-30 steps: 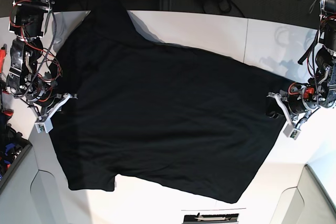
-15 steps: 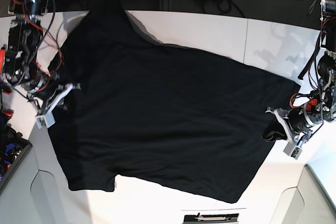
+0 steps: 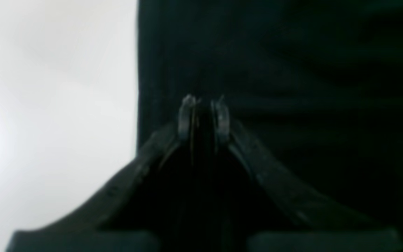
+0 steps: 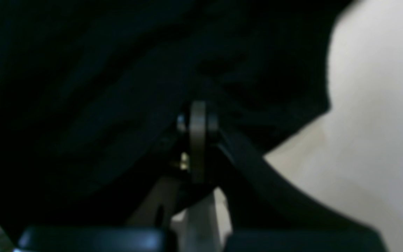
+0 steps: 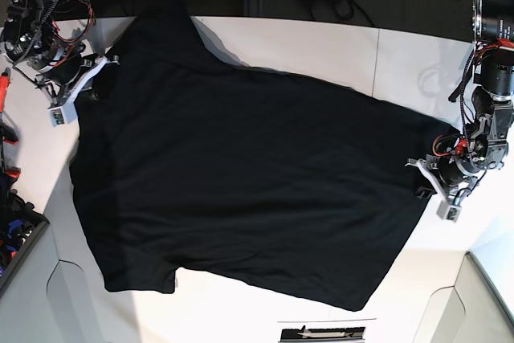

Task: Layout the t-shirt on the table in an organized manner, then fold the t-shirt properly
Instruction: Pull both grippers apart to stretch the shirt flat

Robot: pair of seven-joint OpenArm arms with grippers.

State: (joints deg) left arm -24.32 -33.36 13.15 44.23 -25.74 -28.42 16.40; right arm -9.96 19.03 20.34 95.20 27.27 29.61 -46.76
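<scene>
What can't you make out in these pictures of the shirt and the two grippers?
- Collar and label of the t-shirt: not visible in any view; the cloth shows only plain black.
- Cloth by the left gripper: left wrist view is blurred and dark, so the folds there are unclear.
- Right gripper: right wrist view is blurred; fingertips merge with the shirt.
- Table top edge under the sleeve: covered in base view.

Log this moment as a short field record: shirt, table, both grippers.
shirt: black t-shirt spread across most of the tabletop, one sleeve at the lower left of the base view
table: white table, bare strips showing around the shirt
left gripper: left gripper at the shirt's edge on the base view's right, jaws part open, not pinching the cloth
right gripper: right gripper at the shirt's edge on the base view's upper left, jaws shut, cloth around the tips; hold not clear
</scene>
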